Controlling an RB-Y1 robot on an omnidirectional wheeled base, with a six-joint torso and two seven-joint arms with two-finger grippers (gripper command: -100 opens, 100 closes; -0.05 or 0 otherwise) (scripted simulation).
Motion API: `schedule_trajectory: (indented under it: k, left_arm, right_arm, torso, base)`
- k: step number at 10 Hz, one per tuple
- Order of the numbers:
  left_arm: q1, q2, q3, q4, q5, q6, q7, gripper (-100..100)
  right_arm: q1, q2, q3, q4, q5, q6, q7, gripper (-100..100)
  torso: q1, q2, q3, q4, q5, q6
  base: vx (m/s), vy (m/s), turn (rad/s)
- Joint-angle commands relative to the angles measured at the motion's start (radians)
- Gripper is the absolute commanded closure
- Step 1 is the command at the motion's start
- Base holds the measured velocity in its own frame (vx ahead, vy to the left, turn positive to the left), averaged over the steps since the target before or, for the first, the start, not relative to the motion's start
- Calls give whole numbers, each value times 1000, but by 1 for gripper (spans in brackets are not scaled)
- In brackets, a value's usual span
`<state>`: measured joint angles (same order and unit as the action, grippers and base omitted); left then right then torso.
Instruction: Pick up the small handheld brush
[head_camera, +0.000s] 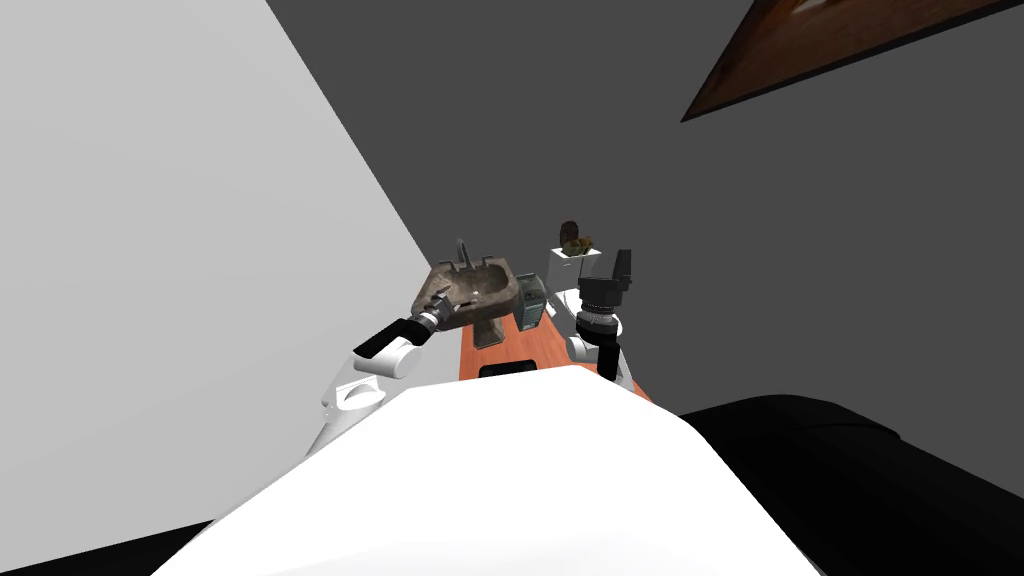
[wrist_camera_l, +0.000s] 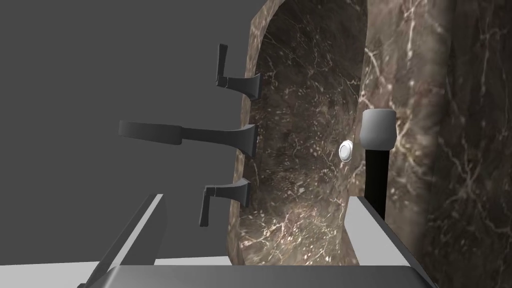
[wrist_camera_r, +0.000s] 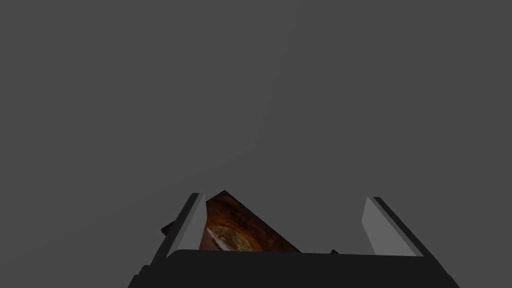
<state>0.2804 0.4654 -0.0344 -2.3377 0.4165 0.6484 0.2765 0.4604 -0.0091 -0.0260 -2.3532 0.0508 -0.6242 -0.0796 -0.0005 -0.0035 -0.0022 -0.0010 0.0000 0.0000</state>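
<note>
The left gripper reaches over a brown marbled sink, its fingers spread wide and holding nothing. The brush, with a black handle and grey head, lies at the basin's inner edge, just beside one finger and near the drain. The right gripper points upward, also wide apart and empty.

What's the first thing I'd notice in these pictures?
The brown marble sink, with its dark faucet over the basin, catches the eye first. A little brush with a black handle and grey head sits at the basin's edge, right beside one finger of the open left gripper. The right gripper, open too, is raised to the right of the sink.
</note>
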Motion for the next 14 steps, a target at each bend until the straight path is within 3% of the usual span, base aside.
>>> schedule_trajectory:
  k: [1, 4, 6, 9, 14]
  left_arm:
    - [1, 7, 0, 3, 7, 29, 3, -100]
    - [-29, 54, -2, -1, 58, 129, 53, -100]
    - [-29, 54, -2, -1, 58, 166, 53, -100]
    - [-58, 99, -5, -2, 108, 267, 102, -100]
    - [-88, 142, -8, 0, 156, 410, 147, -100]
  right_arm:
    - [0, 0, 0, 0, 0, 0, 0, 0]
    - [0, 0, 0, 0, 0, 0, 0, 0]
    - [0, 0, 0, 0, 0, 0, 0, 0]
    - [0, 0, 0, 0, 0, 0, 0, 0]
    - [0, 0, 0, 0, 0, 0, 0, 0]
  torso:
    - [0, 0, 0, 0, 0, 0]
    - [-1, 1, 1, 0, 0, 0]
    - [-1, 0, 0, 0, 0, 0]
    - [-1, 0, 0, 0, 0, 0]
    - [-2, -1, 0, 0, 0, 0]
  base:
    - [24, -7, -2]
    - [50, -19, 43]
    - [44, -13, 8]
    - [57, -20, 45]
    - [64, -31, 42]
